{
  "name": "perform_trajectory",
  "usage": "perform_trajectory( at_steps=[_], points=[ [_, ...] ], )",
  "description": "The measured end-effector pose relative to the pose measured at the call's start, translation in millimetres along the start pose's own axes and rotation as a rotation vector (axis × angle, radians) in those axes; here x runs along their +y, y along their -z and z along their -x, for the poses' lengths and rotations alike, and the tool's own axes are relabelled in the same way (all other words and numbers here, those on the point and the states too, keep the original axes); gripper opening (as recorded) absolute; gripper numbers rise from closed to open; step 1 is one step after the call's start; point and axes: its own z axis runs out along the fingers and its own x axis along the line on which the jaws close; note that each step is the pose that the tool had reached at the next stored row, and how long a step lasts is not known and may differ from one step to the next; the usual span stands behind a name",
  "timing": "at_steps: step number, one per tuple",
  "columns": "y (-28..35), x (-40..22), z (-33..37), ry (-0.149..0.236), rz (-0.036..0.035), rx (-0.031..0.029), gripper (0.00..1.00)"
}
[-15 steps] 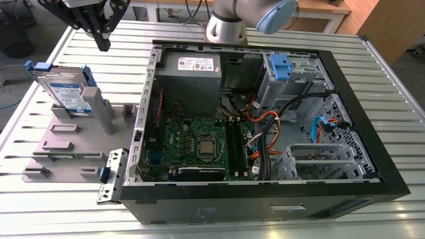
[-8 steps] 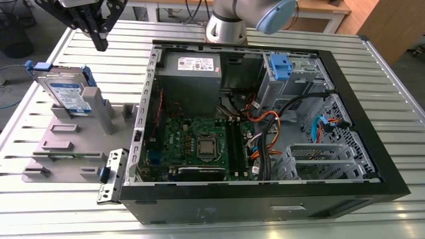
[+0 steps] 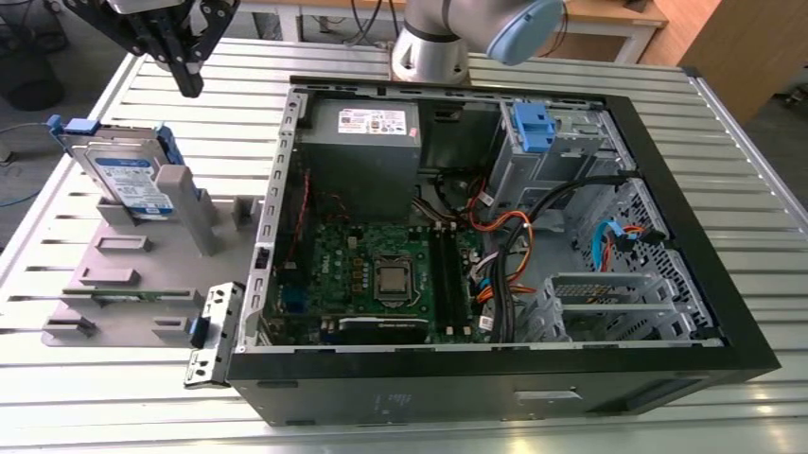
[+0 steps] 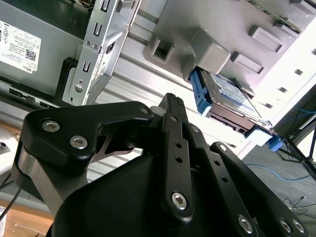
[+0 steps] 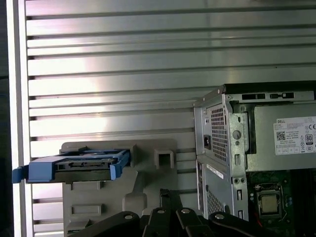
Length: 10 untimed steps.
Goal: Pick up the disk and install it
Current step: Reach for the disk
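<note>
On edge in a slot of the grey moulded holder, the disk stands leaning, just beside the open computer case. The pincer hangs over the counter well apart from the disk, clenched on nothing.

The exterior view shows the disk's flat silver face with its white-and-blue label. The first wrist view, looking down, gives the disk as a thin bar framed in glossy blue plastic rails. Its long axis runs along the ribbed metal slats of the counter, and a blue tab at one end points away from the case. In the second wrist view the label and a dark end of the disk show past the pincer, whose matte black links are bolted together.

The exterior view also takes in the case's inside: a green motherboard, a boxy grey power supply and bundled cables.
</note>
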Motion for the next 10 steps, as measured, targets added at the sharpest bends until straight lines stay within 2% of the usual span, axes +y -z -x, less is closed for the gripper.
perform_trajectory(
  at_steps=[10],
  points=[
    [0.3, -0.5, -7.1, 0.0, -0.0001, 0.0001, 0.11]
  ],
)
